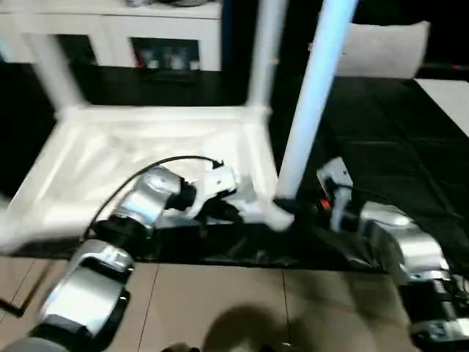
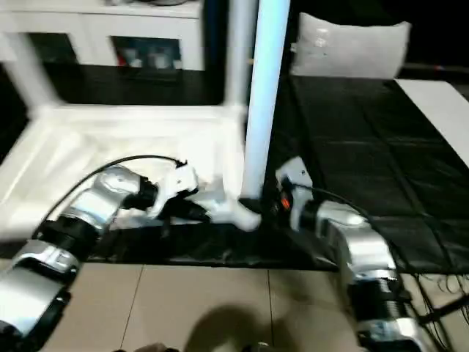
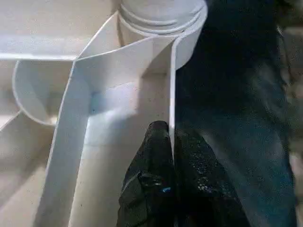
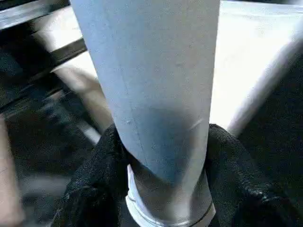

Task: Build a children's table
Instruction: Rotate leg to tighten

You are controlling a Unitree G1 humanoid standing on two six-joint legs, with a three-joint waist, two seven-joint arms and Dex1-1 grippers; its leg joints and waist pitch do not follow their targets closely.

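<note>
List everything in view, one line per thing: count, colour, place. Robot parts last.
tabletop: one, white, upside down on the black mat.
legs: three showing, white; two stand at the far corners, one stands at the near right corner.
cabinet: one, white with glass doors, behind the tabletop.
cushion-like panel: one, grey-white, far right.
black mat: one, under the tabletop.
floor: beige tiles, nearest.
left gripper: black fingers shut on the tabletop's thin rim wall.
right gripper: black fingers around the near leg's base.
</note>
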